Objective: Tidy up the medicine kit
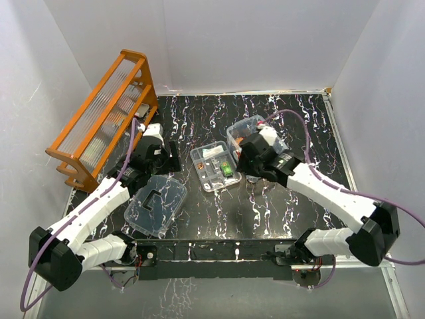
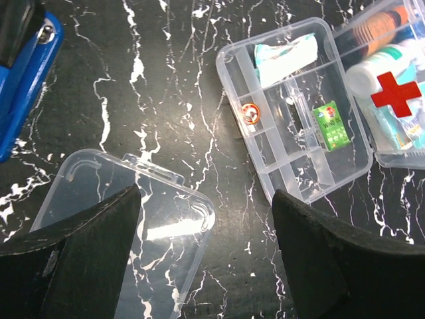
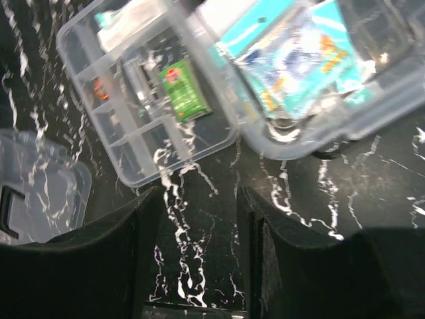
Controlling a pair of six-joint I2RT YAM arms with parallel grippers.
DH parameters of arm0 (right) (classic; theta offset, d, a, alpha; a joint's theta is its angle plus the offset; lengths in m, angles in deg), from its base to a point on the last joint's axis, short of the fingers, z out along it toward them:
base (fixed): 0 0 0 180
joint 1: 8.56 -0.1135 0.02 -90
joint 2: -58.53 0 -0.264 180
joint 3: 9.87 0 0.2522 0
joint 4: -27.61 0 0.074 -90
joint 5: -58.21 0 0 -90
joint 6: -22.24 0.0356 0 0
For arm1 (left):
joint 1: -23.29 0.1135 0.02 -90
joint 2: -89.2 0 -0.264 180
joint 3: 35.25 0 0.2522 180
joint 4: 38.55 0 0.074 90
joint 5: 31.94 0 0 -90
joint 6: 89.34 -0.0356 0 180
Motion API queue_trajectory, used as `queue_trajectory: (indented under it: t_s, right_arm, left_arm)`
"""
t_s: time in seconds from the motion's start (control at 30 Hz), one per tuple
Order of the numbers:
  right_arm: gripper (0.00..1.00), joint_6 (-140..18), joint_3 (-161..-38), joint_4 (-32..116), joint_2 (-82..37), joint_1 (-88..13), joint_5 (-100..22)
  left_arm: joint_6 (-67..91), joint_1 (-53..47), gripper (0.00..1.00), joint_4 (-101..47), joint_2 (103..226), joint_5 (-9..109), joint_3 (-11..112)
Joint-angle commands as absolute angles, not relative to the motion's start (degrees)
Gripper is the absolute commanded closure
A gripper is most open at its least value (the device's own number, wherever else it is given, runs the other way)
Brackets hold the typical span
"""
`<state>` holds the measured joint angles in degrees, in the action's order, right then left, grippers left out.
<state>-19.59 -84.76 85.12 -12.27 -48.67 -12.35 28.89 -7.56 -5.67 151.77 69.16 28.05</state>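
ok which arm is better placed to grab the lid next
Left, probably: the left gripper is open close by the clear lid on its side; the right gripper sits across the tray by the box.

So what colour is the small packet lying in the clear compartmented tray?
Green, with a little red and white print. The packet shows best in the left wrist view.

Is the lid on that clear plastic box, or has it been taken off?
Off. The lid lies flat on the table by the left arm, apart from the box, which stands uncovered.
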Motion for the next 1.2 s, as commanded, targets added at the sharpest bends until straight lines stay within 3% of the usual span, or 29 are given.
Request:
queue_trajectory:
  t_s: [0.0,0.33,0.53,0.93,1.17]
  right_arm:
    - [0.52,-24.7,-91.7,83.2,-18.4,-55.6,-7.4]
    - [0.52,-41.6,-103.9,74.3,-40.1,-58.7,-5.7]
    - [0.63,-46.1,-108.7,72.5,-49.8,-57.5,-5.0]
    - [0.61,-48.4,-111.1,69.7,-56.6,-55.1,-9.3]
    - [0.69,-48.5,-110.1,68.5,-57.6,-54.2,-11.9]
  left_arm:
    - [30.6,-7.3,0.21,-3.7,149.4,74.2,30.4]
    - [31.7,-7.2,0.21,-0.4,146.4,76.2,30.2]
    - [32.4,-7.2,0.21,1.2,144.7,76.4,29.5]
    - [32.5,-7.3,0.21,1.8,145.0,76.7,29.7]
    - [32.3,-7.3,0.21,1.8,145.4,76.6,29.8]
